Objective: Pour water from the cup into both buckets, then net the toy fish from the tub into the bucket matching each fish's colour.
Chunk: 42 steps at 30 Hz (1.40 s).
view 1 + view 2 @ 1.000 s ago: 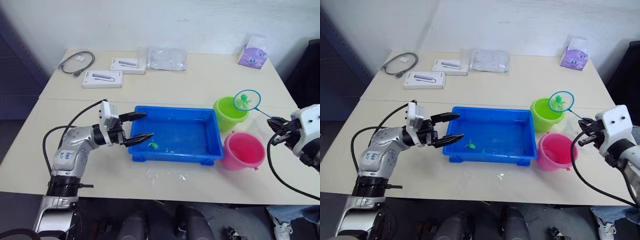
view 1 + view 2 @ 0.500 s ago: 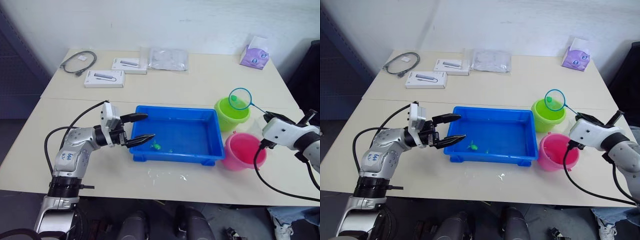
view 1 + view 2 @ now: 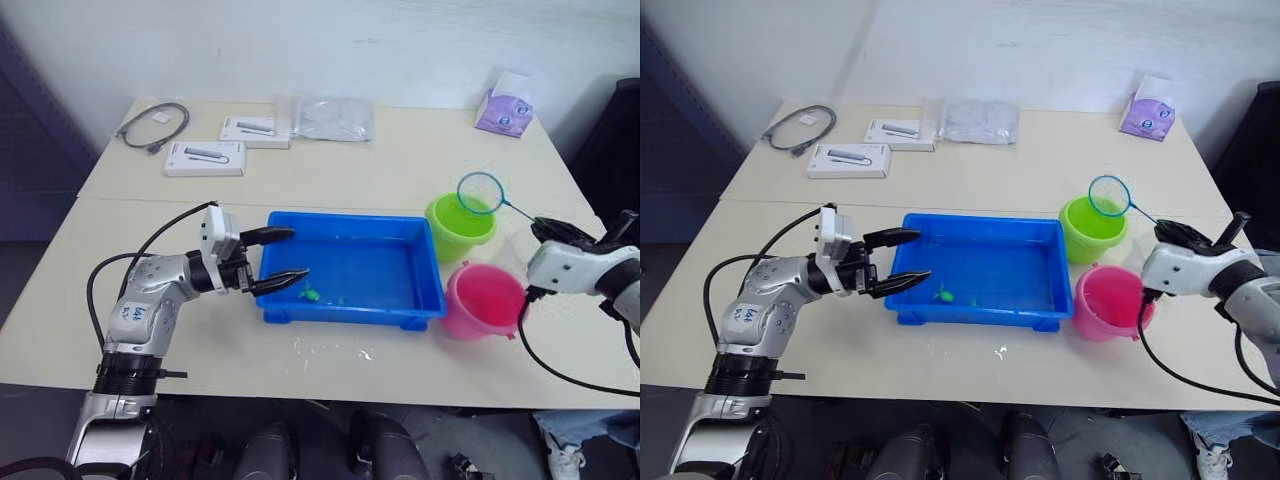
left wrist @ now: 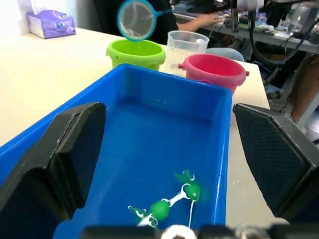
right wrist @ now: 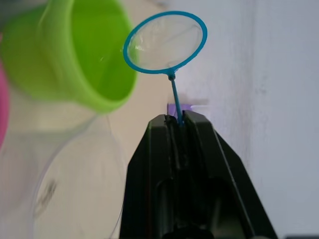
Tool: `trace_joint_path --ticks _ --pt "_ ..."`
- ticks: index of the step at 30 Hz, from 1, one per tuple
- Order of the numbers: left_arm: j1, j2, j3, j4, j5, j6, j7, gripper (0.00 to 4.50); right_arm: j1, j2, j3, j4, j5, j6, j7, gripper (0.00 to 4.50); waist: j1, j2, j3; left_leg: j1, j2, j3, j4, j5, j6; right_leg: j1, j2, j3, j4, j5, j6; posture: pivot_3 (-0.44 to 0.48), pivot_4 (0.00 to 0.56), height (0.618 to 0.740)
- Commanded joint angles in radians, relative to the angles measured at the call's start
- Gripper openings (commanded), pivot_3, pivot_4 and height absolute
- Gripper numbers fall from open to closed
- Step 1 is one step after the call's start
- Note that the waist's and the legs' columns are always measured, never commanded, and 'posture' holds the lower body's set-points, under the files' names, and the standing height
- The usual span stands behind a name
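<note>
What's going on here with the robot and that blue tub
The robot is sorting toy fish by colour. Its right tool is shut on the stick of the net, holding the hoop, which looks empty, above the lime green bucket. The pink bucket stands beside it. The left tool hangs open at the left end of the blue tub, where a few green fish lie in the water. The clear cup stands to the right of the buckets.

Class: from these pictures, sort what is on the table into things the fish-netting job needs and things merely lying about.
Needed: tub, green fish, net, lime bucket, pink bucket, cup.

Lying about: cable, two white boxes, plastic bag, purple tissue pack.
</note>
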Motion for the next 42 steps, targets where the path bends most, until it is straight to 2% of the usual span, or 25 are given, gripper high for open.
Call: trace_joint_path --ticks 1,4,7,8,11,17,23,28,32,42 --pt "0.021 0.053 0.056 0.005 -0.01 -0.036 -0.043 4.4 -0.055 0.015 -0.025 -0.185 0.327 0.152 0.18 0.0 -0.004 0.001 0.0 0.0 0.0 0.0 0.0 0.0 0.0 0.0 0.0 0.0 0.0 0.0 0.0 0.0 0.15 0.74" --pt "0.046 0.1 0.073 0.035 0.002 -0.08 -0.094 4.4 -0.077 -0.001 0.026 -0.261 0.406 0.237 0.291 0.0 -0.004 0.002 0.0 0.0 0.001 -0.002 0.0 0.0 0.0 0.0 0.001 0.0 0.0 0.0 0.0 0.0 0.15 0.74" --pt "0.072 0.147 0.081 0.057 0.015 -0.131 -0.144 4.4 -0.096 -0.033 0.099 -0.297 0.394 0.294 0.383 0.0 -0.006 0.001 0.0 0.0 0.0 -0.001 0.0 0.0 0.0 0.0 0.0 0.0 0.0 0.0 0.0 0.0 0.15 0.74" --pt "0.086 0.166 0.081 0.056 0.017 -0.143 -0.166 4.4 -0.117 -0.059 0.154 -0.268 0.299 0.243 0.407 0.0 -0.003 0.001 0.0 0.0 0.0 -0.001 0.0 0.0 0.001 0.0 -0.002 0.0 0.0 0.0 0.0 0.0 0.15 0.74" --pt "0.116 0.202 0.078 0.035 0.007 -0.144 -0.216 4.4 -0.169 -0.087 0.253 -0.191 0.185 0.197 0.474 0.0 0.0 0.001 0.0 -0.001 -0.002 -0.001 0.001 -0.001 0.002 0.0 -0.005 -0.001 0.0 0.0 0.0 0.0 0.15 0.74" --pt "0.122 0.248 0.054 -0.064 -0.055 0.044 -0.229 4.4 -0.277 -0.076 0.352 -0.048 0.112 0.116 0.59 0.0 0.001 0.001 0.001 -0.002 -0.002 -0.001 0.001 -0.001 0.003 -0.001 -0.007 -0.003 0.0 0.0 0.0 0.0 0.15 0.74" --pt "0.097 0.272 0.016 -0.082 0.028 0.043 -0.206 4.4 -0.382 -0.006 0.445 0.033 0.107 0.071 0.714 0.0 -0.013 0.001 0.001 -0.001 -0.002 -0.001 0.001 -0.001 0.003 0.0 -0.006 -0.003 0.001 0.0 0.0 0.0 0.15 0.74" --pt "0.064 0.283 -0.009 -0.075 0.052 0.048 -0.209 4.4 -0.425 0.048 0.487 0.066 0.15 0.11 0.822 0.0 -0.014 0.002 0.001 -0.001 -0.002 -0.001 0.001 -0.001 0.003 -0.001 -0.005 -0.004 0.001 0.0 0.0 0.0 0.15 0.74" --pt "0.046 0.293 -0.024 -0.061 0.068 0.046 -0.211 4.4 -0.468 0.087 0.49 0.11 0.156 0.136 0.846 0.0 -0.014 0.002 0.001 -0.001 -0.002 -0.001 0.002 -0.001 0.003 0.0 -0.005 -0.006 0.002 0.0 0.0 0.0 0.15 0.74" --pt "0.049 0.291 -0.014 -0.042 0.08 0.031 -0.205 4.4 -0.491 0.125 0.4 0.083 0.327 0.395 0.875 0.0 -0.013 0.002 0.001 -0.002 -0.002 -0.002 0.002 -0.001 0.003 0.0 -0.007 -0.012 0.002 0.0 0.0 0.0 0.15 0.74"
